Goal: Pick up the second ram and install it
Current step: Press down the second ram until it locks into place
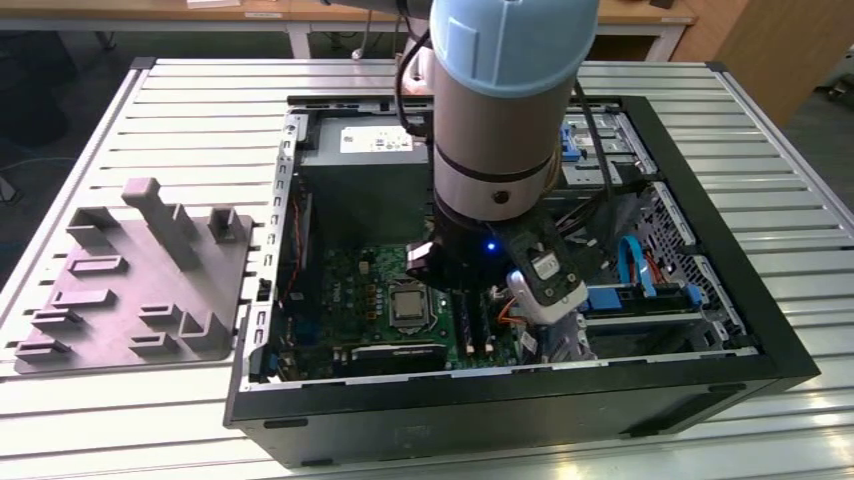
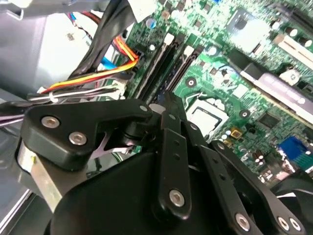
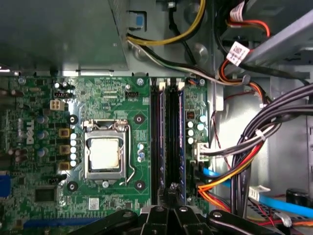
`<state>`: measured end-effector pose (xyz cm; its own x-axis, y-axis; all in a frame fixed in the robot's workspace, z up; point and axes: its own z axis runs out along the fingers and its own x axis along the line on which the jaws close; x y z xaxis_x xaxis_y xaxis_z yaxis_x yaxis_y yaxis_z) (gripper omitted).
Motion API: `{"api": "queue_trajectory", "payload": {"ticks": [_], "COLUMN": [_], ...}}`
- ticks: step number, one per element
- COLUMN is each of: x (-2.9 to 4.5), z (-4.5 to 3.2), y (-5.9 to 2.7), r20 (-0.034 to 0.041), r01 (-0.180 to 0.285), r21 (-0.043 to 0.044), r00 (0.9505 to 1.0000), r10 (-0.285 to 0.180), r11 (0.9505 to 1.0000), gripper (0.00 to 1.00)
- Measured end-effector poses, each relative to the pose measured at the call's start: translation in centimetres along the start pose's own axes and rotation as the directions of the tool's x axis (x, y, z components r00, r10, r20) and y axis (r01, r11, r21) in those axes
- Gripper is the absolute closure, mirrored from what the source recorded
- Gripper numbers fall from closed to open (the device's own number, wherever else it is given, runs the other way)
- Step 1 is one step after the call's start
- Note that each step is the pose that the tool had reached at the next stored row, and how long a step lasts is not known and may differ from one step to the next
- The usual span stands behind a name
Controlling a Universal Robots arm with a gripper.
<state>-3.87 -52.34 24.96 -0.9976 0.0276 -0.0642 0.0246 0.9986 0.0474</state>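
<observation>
The robot arm reaches down into the open black computer case [image 1: 747,360] that sits on the ribbed metal worktop [image 1: 187,110]. Its black gripper [image 3: 172,198] hangs right over the long black memory slots [image 3: 155,142], beside the square silver CPU socket [image 3: 104,155] on the green motherboard [image 3: 112,98]. The fingers [image 2: 168,110] are pressed close together over the slots. The second ram, a thin dark memory board [image 3: 182,142], stands on edge in a slot next to the socket (the fingers are not squeezing it). A grey plastic holder tray [image 1: 134,280] lies on the worktop beside the case.
</observation>
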Motion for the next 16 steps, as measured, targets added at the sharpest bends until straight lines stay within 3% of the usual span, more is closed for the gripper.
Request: {"api": "queue_trajectory", "payload": {"ticks": [12, 16], "x": [0.18, 0.17], "z": [0.30, 0.18], "y": [2.82, 3.11], "r20": [-0.0001, -0.0003], "r01": [-0.001, -0.001], "r21": [-0.0058, -0.0065], "r00": [1.0000, 1.0000], "r10": [0.001, 0.001], "r11": [1.0000, 1.0000], "gripper": [0.90, 0.90]}}
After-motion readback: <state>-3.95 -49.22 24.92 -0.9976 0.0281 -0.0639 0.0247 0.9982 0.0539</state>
